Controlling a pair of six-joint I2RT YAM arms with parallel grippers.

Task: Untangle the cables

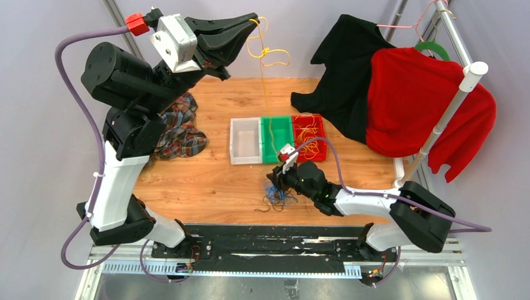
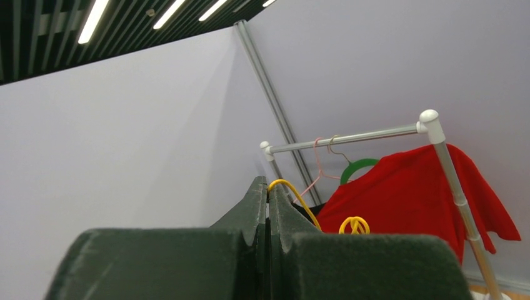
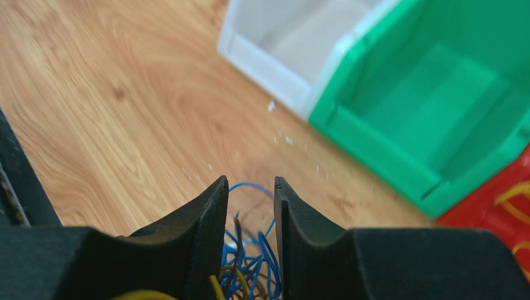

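– Pinching high above the green plastic bin (image 1: 282,128), the left gripper (image 1: 253,22) has its jaws together on the thin yellow wire cable (image 1: 269,53), which hangs in loops down towards that bin. What worries you?
– The hold is at the very fingertips. I judge that a tug could slide the yellow cable out. Its knotted loops could also cinch tighter if the strand is snagged lower down, and I cannot tell where its bottom end goes
– And the right gripper (image 3: 250,184)?
– It is low on the near side of the green bin, jaws partly apart. It straddles the tangle of thin blue and dark wires (image 3: 250,269) on the wooden table (image 1: 206,181) and is clamped on nothing I can see. Closing there might take several strands at once and drag the whole clump, which would untangle nothing
– The bins?
– The white plastic bin (image 1: 245,142) touches the green bin's left side and is empty. The green bin looks empty save for the yellow strand crossing it. The red plastic bin (image 1: 308,116) touches its right side and holds loose yellow wires (image 1: 307,134). A swing of the lifted cable could hook those
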